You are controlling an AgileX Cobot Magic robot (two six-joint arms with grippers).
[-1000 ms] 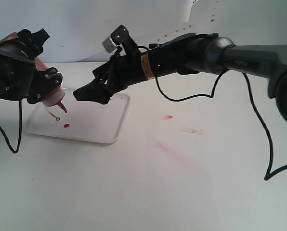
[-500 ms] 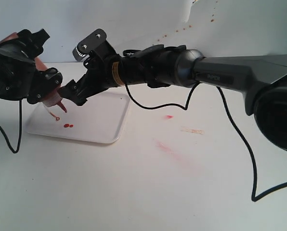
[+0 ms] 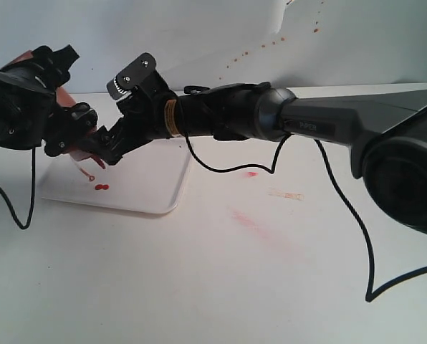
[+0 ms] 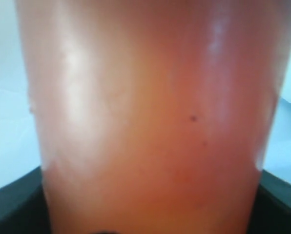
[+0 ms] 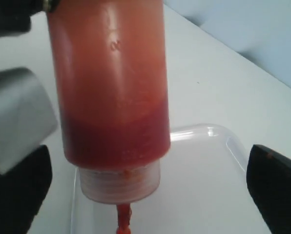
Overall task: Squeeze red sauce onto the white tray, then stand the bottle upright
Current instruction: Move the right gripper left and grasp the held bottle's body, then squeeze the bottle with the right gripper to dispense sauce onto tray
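The table point(image 3: 199, 287) bears the white tray point(image 3: 152, 190) and, seemingly, pinkish smears point(image 3: 246, 218).

Exterior view wide, above table point(image 3: 271, 287); both wrist views tight on bottle point(image 5: 111, 97)

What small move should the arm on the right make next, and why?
Probably close the right gripper on the bottle. Its jaws stand open on either side of it, while the left gripper holds it nozzle-down over the white tray. Only a few drops of red sauce lie there, so a squeeze seems due.
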